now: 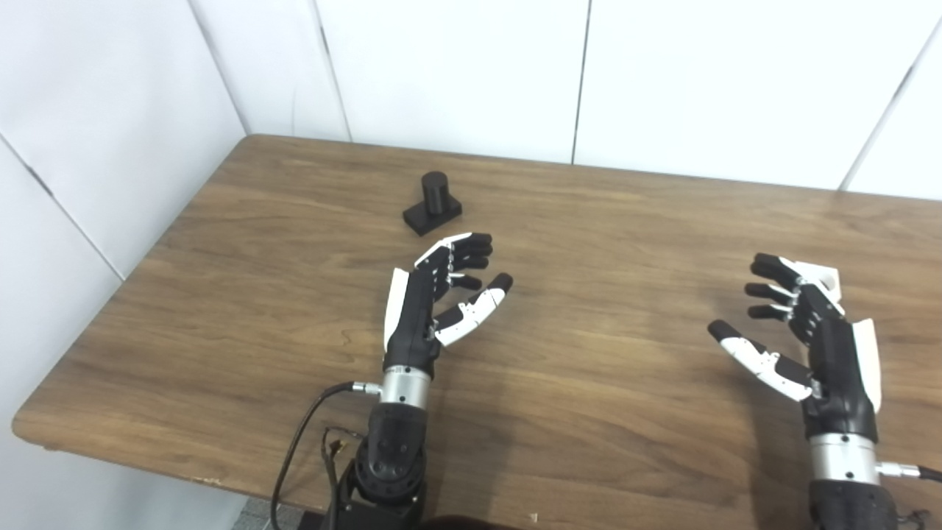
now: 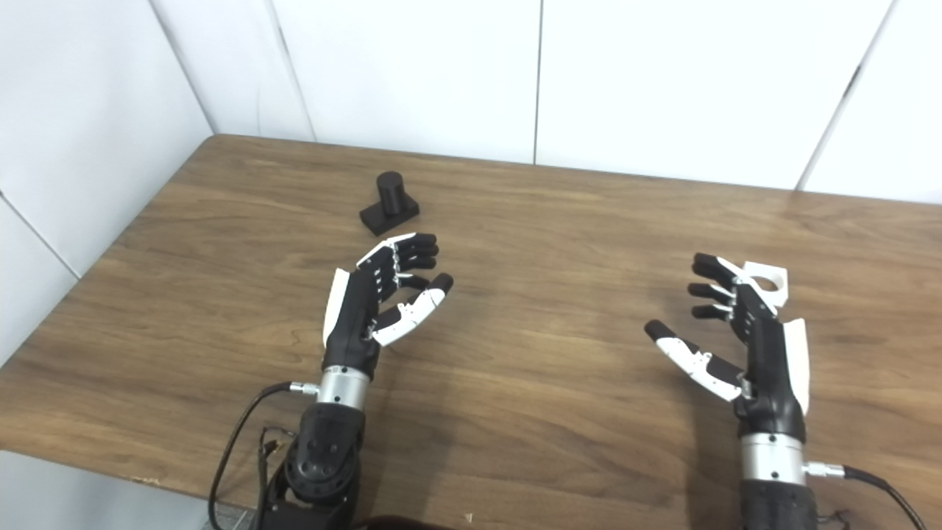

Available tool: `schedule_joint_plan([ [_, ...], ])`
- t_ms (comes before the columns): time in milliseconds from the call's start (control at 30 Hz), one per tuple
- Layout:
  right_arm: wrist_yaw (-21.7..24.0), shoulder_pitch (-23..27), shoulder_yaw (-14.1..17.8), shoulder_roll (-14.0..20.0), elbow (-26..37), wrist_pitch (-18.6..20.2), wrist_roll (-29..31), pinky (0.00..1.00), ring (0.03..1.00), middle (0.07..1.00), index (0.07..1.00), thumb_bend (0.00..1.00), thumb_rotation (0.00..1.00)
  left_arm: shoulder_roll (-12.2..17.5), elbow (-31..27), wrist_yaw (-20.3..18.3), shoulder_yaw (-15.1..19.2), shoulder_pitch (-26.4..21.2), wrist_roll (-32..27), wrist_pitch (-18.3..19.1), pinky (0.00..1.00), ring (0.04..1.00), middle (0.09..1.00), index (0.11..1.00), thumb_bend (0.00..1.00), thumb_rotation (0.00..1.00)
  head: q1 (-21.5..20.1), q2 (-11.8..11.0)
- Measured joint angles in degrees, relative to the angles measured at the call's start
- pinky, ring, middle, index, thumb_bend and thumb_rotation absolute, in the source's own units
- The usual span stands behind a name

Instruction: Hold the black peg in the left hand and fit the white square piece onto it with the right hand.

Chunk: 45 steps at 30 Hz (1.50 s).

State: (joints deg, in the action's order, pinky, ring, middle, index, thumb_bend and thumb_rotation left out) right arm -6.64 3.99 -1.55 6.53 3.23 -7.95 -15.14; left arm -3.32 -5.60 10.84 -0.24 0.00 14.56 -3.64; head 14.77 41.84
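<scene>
The black peg (image 1: 433, 202), a short cylinder on a square base, stands on the wooden table (image 1: 589, 243) at the back left; it also shows in the right eye view (image 2: 390, 199). My left hand (image 1: 441, 294) is open and empty, just in front of the peg, not touching it. The white square piece (image 2: 767, 280) with a round hole lies on the table at the right, partly hidden behind my right hand (image 2: 736, 331). My right hand (image 1: 802, 331) is open and empty, just left of the piece and in front of it.
White wall panels (image 1: 456, 73) stand behind the table and to its left. The table's front edge (image 1: 184, 471) runs near the bottom of the view. A black cable (image 1: 294, 449) hangs from my left wrist.
</scene>
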Motion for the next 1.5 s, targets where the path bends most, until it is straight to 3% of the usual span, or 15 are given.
schedule_joint_plan([
  [200,-0.04,0.55,0.41,0.74,-0.12,0.0,-0.13,0.58,0.696,0.783,0.76,0.69,0.23,1.54,0.0,1.63,1.09,-2.5,4.48,2.21,0.72,0.827,0.838,0.78,0.67,0.35,0.09,-0.17],
  [367,-0.04,0.75,0.53,0.74,-0.43,0.02,-0.37,0.57,0.694,0.785,0.764,0.69,0.24,6.0,-0.05,1.25,1.38,-7.0,9.88,6.23,0.82,0.891,0.873,0.805,0.72,0.37,0.0,-0.26],
  [533,-0.04,0.79,0.54,0.75,-0.44,0.0,-0.37,0.58,0.693,0.783,0.766,0.68,0.22,9.8,-0.07,-0.99,1.91,-9.68,10.31,9.99,0.76,0.871,0.862,0.781,0.73,0.35,-0.09,-0.26],
  [700,-0.04,0.81,0.53,0.78,-0.49,0.0,-0.37,0.58,0.686,0.778,0.764,0.68,0.23,13.03,0.5,-1.39,2.03,-12.17,10.86,10.52,0.75,0.866,0.856,0.768,0.74,0.34,-0.35,-0.35],
  [1000,-0.04,0.91,0.5,0.75,-0.57,0.01,-0.41,0.58,0.686,0.779,0.763,0.69,0.24,15.59,3.68,-1.58,1.18,-15.48,13.91,12.34,0.65,0.814,0.848,0.764,0.73,0.28,-0.53,-0.62],
  [1300,-0.04,0.92,0.56,0.72,-0.55,0.03,-0.35,0.57,0.684,0.817,0.79,0.68,0.21,18.13,9.71,-2.17,0.22,-18.41,15.1,13.23,0.68,0.834,0.867,0.752,0.75,0.3,-1.23,-0.7],
  [1500,-0.04,0.91,0.71,0.71,-0.59,0.02,-0.21,0.57,0.685,0.826,0.796,0.68,0.23,18.85,14.25,-2.31,-0.67,-20.52,15.86,14.45,0.68,0.869,0.888,0.754,0.8,0.33,-1.93,-0.79],
])
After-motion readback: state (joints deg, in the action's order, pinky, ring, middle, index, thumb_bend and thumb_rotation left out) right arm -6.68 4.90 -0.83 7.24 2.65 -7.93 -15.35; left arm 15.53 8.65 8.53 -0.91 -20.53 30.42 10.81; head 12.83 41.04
